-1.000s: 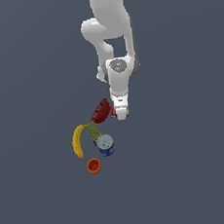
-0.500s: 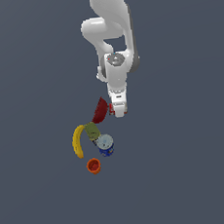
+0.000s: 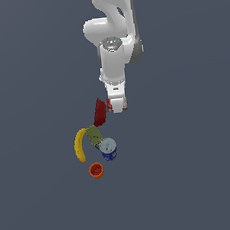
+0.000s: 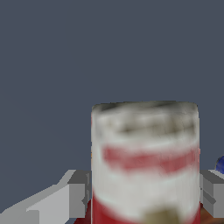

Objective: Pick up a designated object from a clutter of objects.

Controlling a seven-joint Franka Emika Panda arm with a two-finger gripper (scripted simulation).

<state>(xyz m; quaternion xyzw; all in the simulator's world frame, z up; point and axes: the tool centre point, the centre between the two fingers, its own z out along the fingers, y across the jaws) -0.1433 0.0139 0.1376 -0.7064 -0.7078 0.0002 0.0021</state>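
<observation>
The designated object, a red and white can (image 4: 145, 162), fills the wrist view, standing upright between my grey fingers (image 4: 78, 194). My gripper (image 4: 146, 192) is shut on it, one finger on each side. In the exterior view my gripper (image 3: 117, 105) hangs just to the exterior view's right of the dark red bowl (image 3: 99, 112), and only slivers of the can's red (image 3: 109, 106) show beside the fingers. The rest of the clutter of objects lies lower in that view: yellow banana (image 3: 80, 145), olive-green item (image 3: 94, 135), blue can (image 3: 108, 149), orange cup (image 3: 96, 169).
The items rest on a plain dark grey surface (image 3: 194, 179). The white arm (image 3: 113, 41) reaches down from the top of the exterior view. A bit of the blue can (image 4: 220, 165) shows at the wrist view's edge.
My gripper has shifted slightly upward in the exterior view, away from the blue can, with the red and white can in it. The dark red bowl has tipped further onto its edge, but the other items have not moved.
</observation>
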